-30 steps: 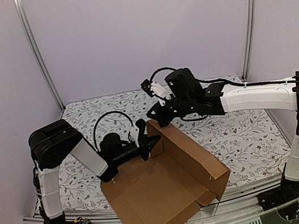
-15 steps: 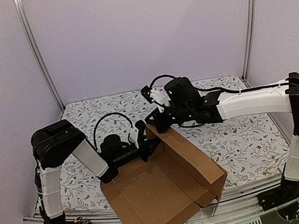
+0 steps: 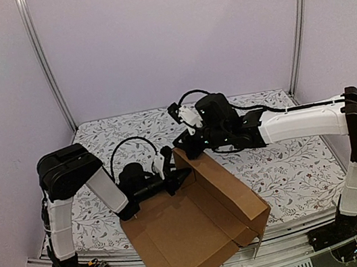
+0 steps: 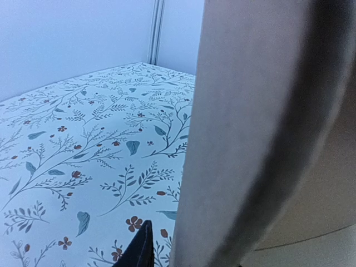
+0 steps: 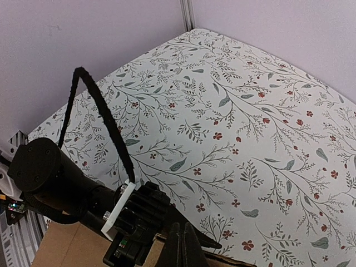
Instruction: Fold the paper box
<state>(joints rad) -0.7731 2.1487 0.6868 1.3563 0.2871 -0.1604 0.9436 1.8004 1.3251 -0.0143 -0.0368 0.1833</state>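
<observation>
One paper box [image 3: 182,236] wall stands raised.

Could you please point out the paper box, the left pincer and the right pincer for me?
paper box [image 3: 175,237], top external view, on its flat base panel.
left pincer [image 3: 177,177], top external view, between its fingertips.
right pincer [image 5: 181,233], right wrist view, between its fingertips.

one paper box [image 3: 182,236], two end effectors [image 3: 180,174] [image 3: 188,147], one floral cloth [image 3: 293,162]
</observation>
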